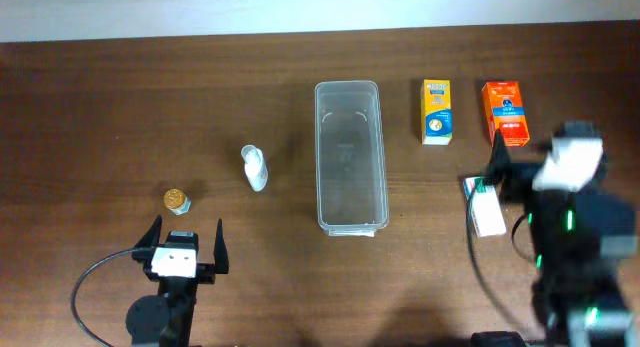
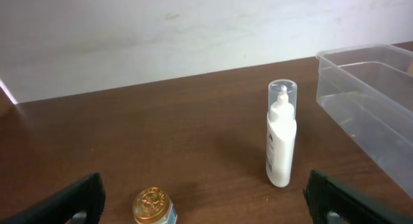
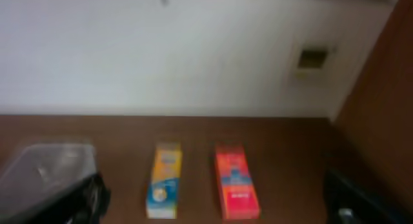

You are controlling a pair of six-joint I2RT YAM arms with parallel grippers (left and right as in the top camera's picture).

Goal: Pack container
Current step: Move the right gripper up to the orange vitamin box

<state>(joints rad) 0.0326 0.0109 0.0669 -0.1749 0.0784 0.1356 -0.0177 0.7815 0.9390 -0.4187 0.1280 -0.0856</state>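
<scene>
The clear container [image 1: 350,157] sits on the table [image 1: 100,107], between a white bottle [image 1: 255,168] and a yellow box [image 1: 436,112]. The left gripper [image 1: 187,235] and the right gripper [image 3: 213,192] are both wide open, holding nothing.

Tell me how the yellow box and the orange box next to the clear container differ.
Colour: the yellow box is mostly yellow; the orange box is orange-red. Size: the orange box looks slightly longer than the yellow box. Place: the yellow box lies nearer the container; the orange box lies farther right. Shared: both are small cartons lying flat, parallel, outside the container.
</scene>
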